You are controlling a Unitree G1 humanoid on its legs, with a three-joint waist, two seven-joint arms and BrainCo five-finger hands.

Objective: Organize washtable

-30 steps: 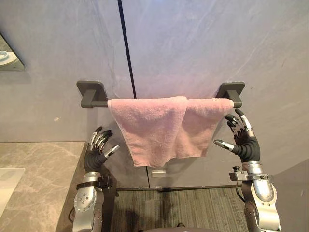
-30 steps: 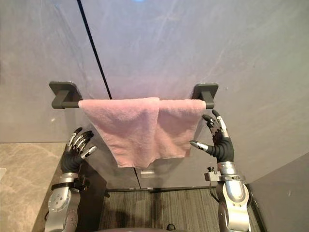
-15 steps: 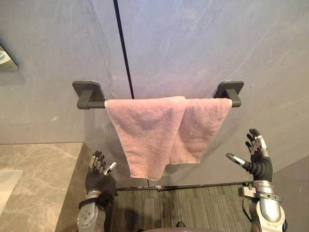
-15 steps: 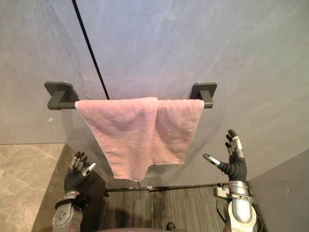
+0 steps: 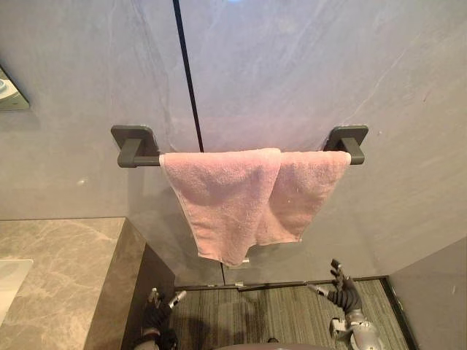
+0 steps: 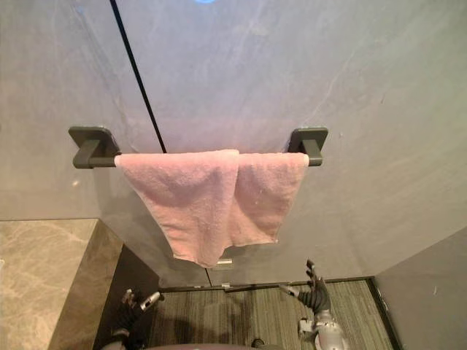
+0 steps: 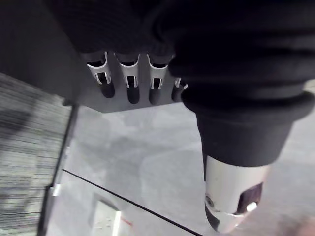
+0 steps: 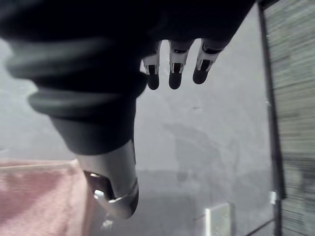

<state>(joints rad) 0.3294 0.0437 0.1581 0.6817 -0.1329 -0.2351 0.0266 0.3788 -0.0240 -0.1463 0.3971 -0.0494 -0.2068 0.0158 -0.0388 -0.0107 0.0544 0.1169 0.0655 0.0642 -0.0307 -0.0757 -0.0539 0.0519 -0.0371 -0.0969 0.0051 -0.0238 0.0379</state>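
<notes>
A pink towel hangs folded over a dark grey rail on the grey wall, its left half lower than its right. My left hand is low down beside the counter's dark side, well below the towel, open and holding nothing. My right hand is also low, over the carpet below the towel's right edge, open and empty. In the left wrist view the fingers are straight with only wall and carpet beyond them. In the right wrist view a corner of the towel shows past the thumb.
A marble counter fills the lower left, with a white basin edge at its far left. A mirror corner sits on the wall at upper left. Striped carpet lies below the rail. A dark wall stands at the right.
Both hands have dropped from beside the towel's edges down toward the floor, staying open. The towel hangs as before.
</notes>
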